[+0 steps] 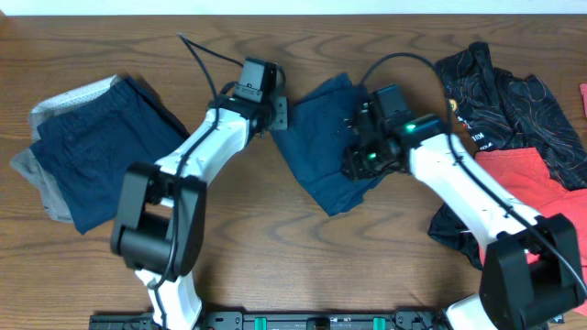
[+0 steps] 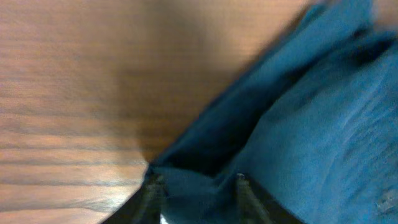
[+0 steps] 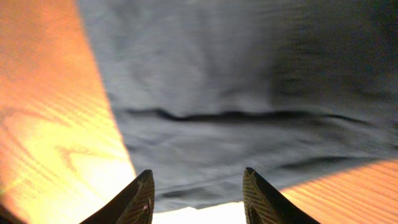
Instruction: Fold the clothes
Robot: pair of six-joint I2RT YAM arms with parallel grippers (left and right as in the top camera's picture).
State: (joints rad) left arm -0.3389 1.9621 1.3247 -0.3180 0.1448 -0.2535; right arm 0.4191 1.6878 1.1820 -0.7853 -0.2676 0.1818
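Dark navy shorts (image 1: 316,147) lie crumpled at the table's middle. My left gripper (image 1: 272,108) is at their left edge. In the left wrist view its fingers (image 2: 196,182) stand apart with the navy fabric (image 2: 298,124) bunched between them, so it looks open. My right gripper (image 1: 359,156) hovers over the shorts' right part. It is open and empty (image 3: 196,186), with grey-looking fabric (image 3: 236,93) below it. A folded navy garment (image 1: 92,151) lies at the left on a grey one (image 1: 37,174). A black printed garment (image 1: 504,96) and a red one (image 1: 537,183) lie at the right.
The wooden table (image 1: 275,257) shows bare wood in front of the shorts and between the two piles. Black cables (image 1: 197,55) run from both arms over the back of the table. The arm bases stand at the front edge.
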